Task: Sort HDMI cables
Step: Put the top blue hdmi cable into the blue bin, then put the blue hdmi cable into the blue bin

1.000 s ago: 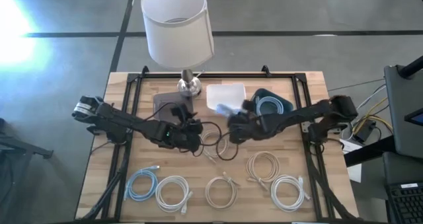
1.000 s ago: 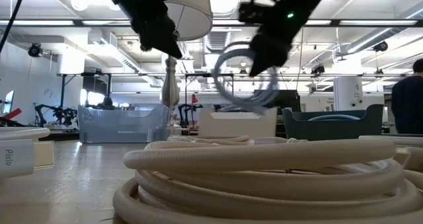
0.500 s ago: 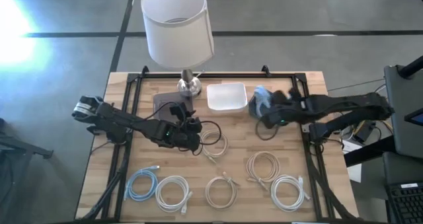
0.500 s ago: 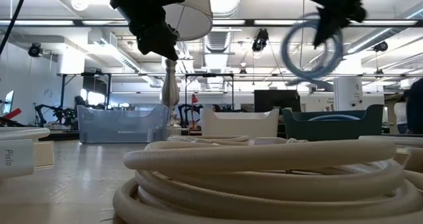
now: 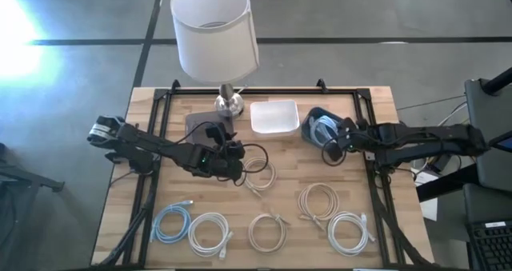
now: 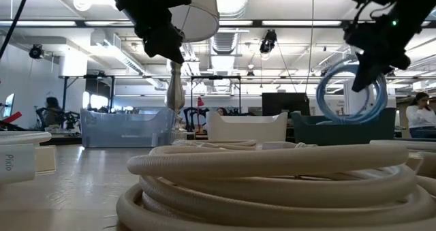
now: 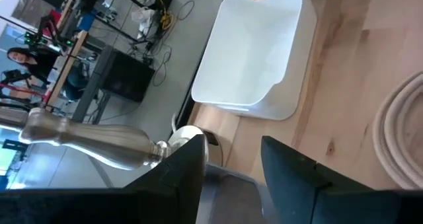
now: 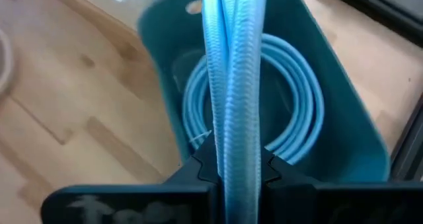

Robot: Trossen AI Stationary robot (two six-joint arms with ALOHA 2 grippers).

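Right claw (image 8: 231, 164) pinches light blue coil (image 6: 351, 95) by several strands over teal bin (image 5: 320, 121); I judge it light, floppy. Left claw (image 7: 231, 164) empty, parted.

**Blue coil carried over to the teal bin**

The right gripper (image 5: 334, 142), clamped on a light blue cable coil (image 6: 351, 95), has swung from beside the left gripper at mid-surface out to the teal bin (image 5: 310, 116). It has also dropped: in the low view the hanging coil now overlaps the bin's rim, above another blue coil (image 8: 294, 112) inside.
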